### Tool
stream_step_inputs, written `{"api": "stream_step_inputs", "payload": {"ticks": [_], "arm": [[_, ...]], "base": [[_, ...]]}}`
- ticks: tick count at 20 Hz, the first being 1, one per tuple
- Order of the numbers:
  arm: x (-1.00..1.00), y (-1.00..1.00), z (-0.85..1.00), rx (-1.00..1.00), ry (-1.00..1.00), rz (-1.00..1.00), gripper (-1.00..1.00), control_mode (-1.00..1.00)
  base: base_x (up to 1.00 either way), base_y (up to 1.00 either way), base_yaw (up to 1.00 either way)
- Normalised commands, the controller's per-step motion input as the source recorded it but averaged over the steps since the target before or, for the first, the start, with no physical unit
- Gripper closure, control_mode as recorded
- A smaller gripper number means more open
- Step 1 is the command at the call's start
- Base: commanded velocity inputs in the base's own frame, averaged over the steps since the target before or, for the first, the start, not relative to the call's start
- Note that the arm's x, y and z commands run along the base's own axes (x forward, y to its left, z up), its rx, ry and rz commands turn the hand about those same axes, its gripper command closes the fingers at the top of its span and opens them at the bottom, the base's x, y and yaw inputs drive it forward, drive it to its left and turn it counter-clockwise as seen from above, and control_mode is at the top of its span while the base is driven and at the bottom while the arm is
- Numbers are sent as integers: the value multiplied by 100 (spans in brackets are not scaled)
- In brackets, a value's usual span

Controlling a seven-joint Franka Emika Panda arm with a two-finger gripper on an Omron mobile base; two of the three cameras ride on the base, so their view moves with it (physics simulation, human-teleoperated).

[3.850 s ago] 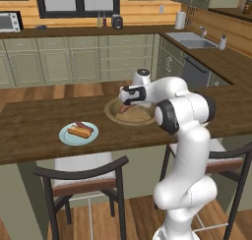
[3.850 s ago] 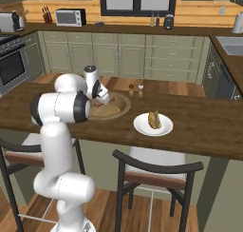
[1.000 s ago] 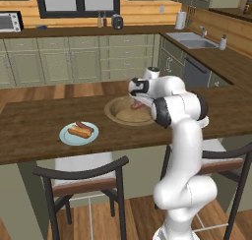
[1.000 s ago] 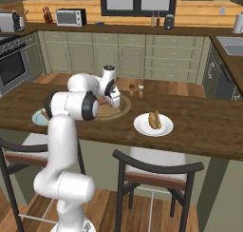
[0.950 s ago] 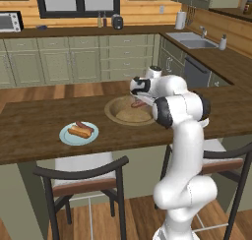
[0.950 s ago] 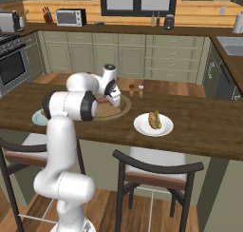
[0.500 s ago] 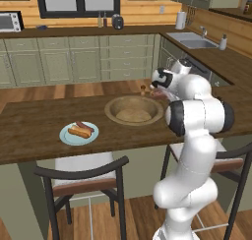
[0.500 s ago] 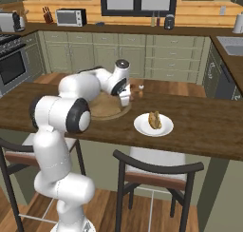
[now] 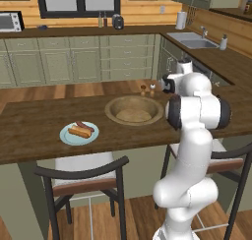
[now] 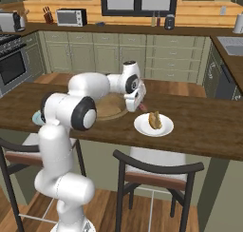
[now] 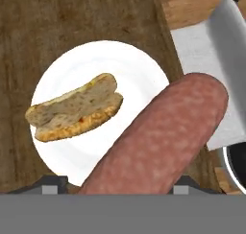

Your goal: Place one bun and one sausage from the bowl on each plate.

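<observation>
Reddish-brown sausage (image 11: 158, 137) in tool (image 10: 135, 102), above white plate (image 11: 86, 65).

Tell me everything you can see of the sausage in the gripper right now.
The sausage is slim, reddish-brown with pale mottling and a rounded end, smooth-skinned. It is held in the gripper, running away from the hand camera, above the white plate that already carries a bun. It hangs over the plate's edge nearest the cutting board and is not yet resting on the plate.
</observation>
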Motion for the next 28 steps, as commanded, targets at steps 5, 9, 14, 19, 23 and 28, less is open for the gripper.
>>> {"api": "stream_step_inputs", "payload": {"ticks": [5, 9, 14, 19, 23, 28], "arm": [[8, -13, -67, 7, 11, -14, 100, -100], [2, -18, -96, 5, 0, -3, 100, -100], [27, -28, -55, 1, -3, 0, 100, -100], [17, -5, -21, 0, -3, 0, -100, -100], [-16, -5, 11, 2, -5, 0, -100, -100], [-76, 0, 66, 0, -16, 0, -100, -100]], "base": [[0, 0, 0], [0, 0, 0], [0, 0, 0], [0, 0, 0], [0, 0, 0], [0, 0, 0]]}}
